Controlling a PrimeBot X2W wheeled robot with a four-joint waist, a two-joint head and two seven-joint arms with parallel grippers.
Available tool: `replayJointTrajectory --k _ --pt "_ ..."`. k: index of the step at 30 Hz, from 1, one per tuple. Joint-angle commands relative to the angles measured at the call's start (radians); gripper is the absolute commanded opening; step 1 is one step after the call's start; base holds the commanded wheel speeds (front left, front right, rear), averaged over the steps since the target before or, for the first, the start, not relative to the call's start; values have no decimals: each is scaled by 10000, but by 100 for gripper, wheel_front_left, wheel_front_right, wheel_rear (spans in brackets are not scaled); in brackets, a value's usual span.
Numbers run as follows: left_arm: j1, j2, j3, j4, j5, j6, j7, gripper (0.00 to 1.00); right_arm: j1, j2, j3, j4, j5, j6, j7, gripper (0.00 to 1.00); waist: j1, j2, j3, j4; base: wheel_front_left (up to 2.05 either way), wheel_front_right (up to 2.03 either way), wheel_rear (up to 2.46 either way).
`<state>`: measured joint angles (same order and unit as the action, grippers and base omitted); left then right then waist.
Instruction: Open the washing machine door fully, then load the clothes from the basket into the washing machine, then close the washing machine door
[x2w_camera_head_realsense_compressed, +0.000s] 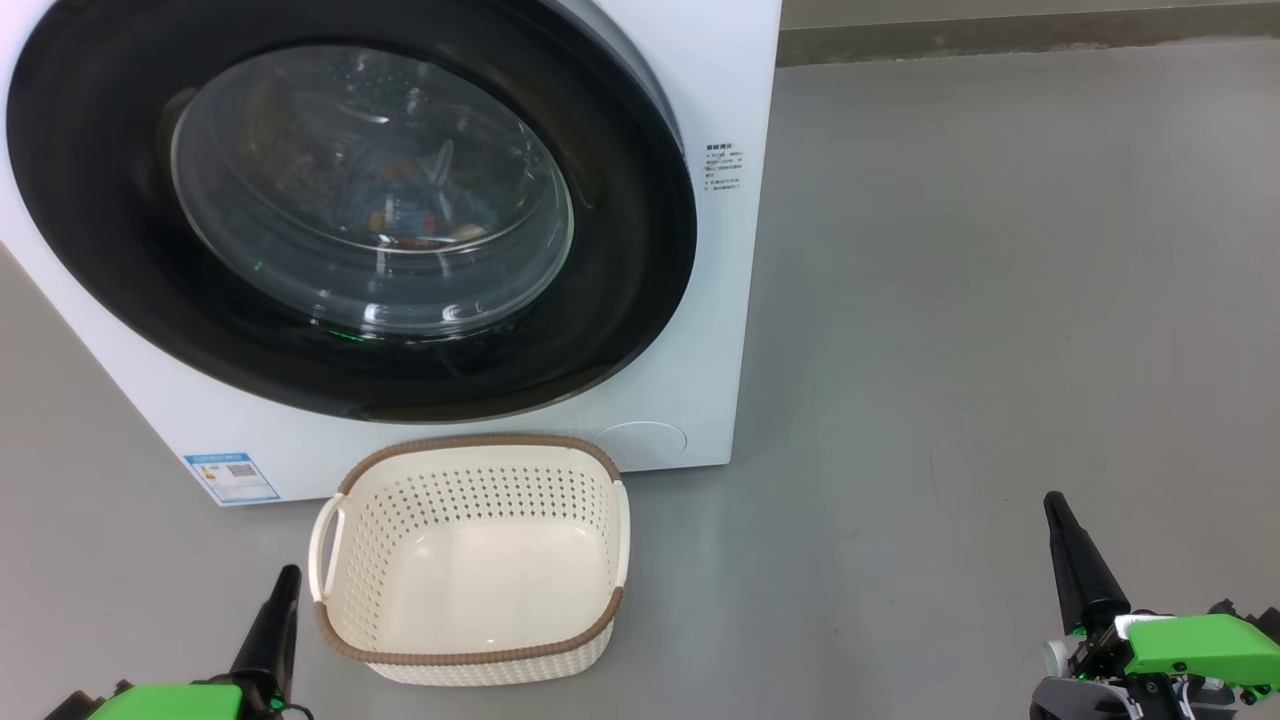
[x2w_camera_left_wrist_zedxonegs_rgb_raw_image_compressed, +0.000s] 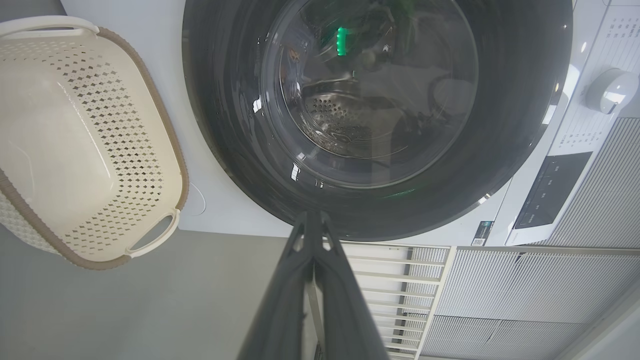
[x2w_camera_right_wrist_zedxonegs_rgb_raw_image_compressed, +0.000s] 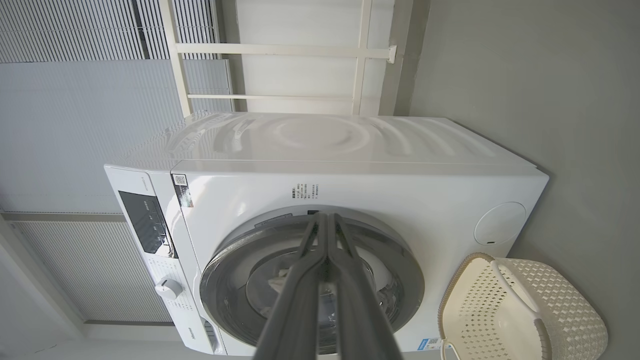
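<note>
The large round washing machine door (x2w_camera_head_realsense_compressed: 640, 250), a glossy black rim around a clear bulging glass bowl, sits shut against the front of the big white boxy washing machine (x2w_camera_head_realsense_compressed: 735, 330). Through the glass you can make out the light blue clothes with orange-brown prints (x2w_camera_head_realsense_compressed: 415, 205) lying in the drum (reflections blur them, so you cannot count the bundles). The small cream-white perforated plastic basket with a brown woven rim (x2w_camera_head_realsense_compressed: 470, 441) stands on the grey floor (x2w_camera_head_realsense_compressed: 980, 300) just in front of the machine, below the door, its smooth bottom showing. Your left fingers (x2w_camera_head_realsense_compressed: 268, 632) rise at the lower left, their tip just beside the basket's left handle and not touching it. The left wrist view shows them pressed together, gripping nothing. Your right fingers (x2w_camera_head_realsense_compressed: 1082, 575) stand at the lower right over the floor, well apart from the basket and the door, and are likewise closed on nothing. The door lies ahead of both pairs, beyond the basket.
</note>
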<state>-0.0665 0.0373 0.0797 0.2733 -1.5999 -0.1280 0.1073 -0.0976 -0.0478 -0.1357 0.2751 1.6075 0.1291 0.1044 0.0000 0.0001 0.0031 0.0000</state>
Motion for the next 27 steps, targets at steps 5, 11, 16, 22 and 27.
replayJointTrajectory --k 5,11,16,22,27 --pt "-416 129 343 -281 -86 -27 61 0 -103 -32 220 -303 11 16 87 0 0 -1 0 0 0 0 0" --pt "-416 129 343 -281 -86 -27 61 0 -103 -31 218 -303 10 16 88 0 0 -1 0 0 0 0 0" --pt "-416 129 343 -281 -86 -27 61 0 -103 -31 217 -303 9 16 89 0 0 -1 0 0 0 0 0" --pt "-416 129 342 -281 -86 -27 60 0 -103 -30 216 -303 8 16 90 0 0 -1 0 0 0 0 0" --pt "-416 129 342 -281 -87 -27 60 0 -103 -30 216 -303 8 16 90 0 0 -1 0 0 0 0 0"
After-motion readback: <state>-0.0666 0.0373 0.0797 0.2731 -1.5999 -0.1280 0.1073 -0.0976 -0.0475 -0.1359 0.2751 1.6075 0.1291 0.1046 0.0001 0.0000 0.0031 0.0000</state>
